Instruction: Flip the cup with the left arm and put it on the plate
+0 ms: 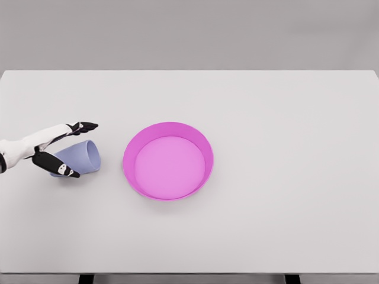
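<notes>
A pale lavender cup (82, 157) lies on its side on the white table, its wide mouth facing right toward the plate. The magenta plate (168, 160) with a raised rim sits just right of it, near the table's middle. My left hand (70, 148) comes in from the left edge and brackets the cup's base end: dark fingertips (87, 126) reach above the cup and the thumb (65, 171) lies below it. The fingers are spread around the cup without closing on it. The right arm is out of view.
The white table (284, 177) spans the whole view, with its front edge along the bottom and a grey wall behind it. Nothing else stands on it.
</notes>
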Motion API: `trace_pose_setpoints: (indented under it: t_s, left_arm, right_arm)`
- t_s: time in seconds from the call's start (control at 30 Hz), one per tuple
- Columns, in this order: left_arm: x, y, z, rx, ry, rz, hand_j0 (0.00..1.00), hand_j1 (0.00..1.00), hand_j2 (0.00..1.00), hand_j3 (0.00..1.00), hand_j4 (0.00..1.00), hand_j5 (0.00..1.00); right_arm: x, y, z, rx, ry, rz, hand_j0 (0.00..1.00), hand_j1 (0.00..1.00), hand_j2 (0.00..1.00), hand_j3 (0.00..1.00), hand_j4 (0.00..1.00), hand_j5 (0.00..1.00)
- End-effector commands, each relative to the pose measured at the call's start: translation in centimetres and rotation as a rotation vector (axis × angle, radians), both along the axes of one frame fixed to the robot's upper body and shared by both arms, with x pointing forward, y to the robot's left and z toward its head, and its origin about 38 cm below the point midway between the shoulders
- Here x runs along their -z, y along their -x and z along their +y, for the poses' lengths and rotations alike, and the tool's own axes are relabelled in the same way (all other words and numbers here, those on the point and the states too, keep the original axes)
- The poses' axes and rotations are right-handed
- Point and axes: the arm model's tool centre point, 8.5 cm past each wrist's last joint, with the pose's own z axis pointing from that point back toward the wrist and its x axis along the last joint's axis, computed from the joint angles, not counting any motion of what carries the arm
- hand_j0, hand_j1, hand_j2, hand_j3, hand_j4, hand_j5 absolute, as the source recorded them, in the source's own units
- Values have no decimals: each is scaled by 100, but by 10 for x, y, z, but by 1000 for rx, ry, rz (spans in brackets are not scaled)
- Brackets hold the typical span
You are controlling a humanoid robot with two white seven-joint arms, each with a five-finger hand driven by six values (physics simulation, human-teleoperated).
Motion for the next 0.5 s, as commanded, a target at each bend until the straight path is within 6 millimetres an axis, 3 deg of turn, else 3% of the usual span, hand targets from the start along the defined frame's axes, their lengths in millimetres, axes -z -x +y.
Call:
trace_pose_setpoints:
  t_s: [0.0, 0.37, 0.47]
  left_arm:
    - [3, -1, -5, 5, -4, -5, 100, 100, 100, 100, 100, 100]
    - [22, -3, -14, -45, -50, 46, 100, 100, 100, 100, 100, 100]
    - [24, -3, -17, -42, -41, 47, 77, 77, 77, 77, 77, 77]
  right_arm:
    - [0, 0, 0, -1, 1, -1, 100, 100, 100, 100, 100, 100]
    - [0, 0, 0, -1, 0, 0, 100, 100, 100, 100, 100, 100]
    - [0, 0, 0, -1, 0, 0, 100, 100, 100, 100, 100, 100]
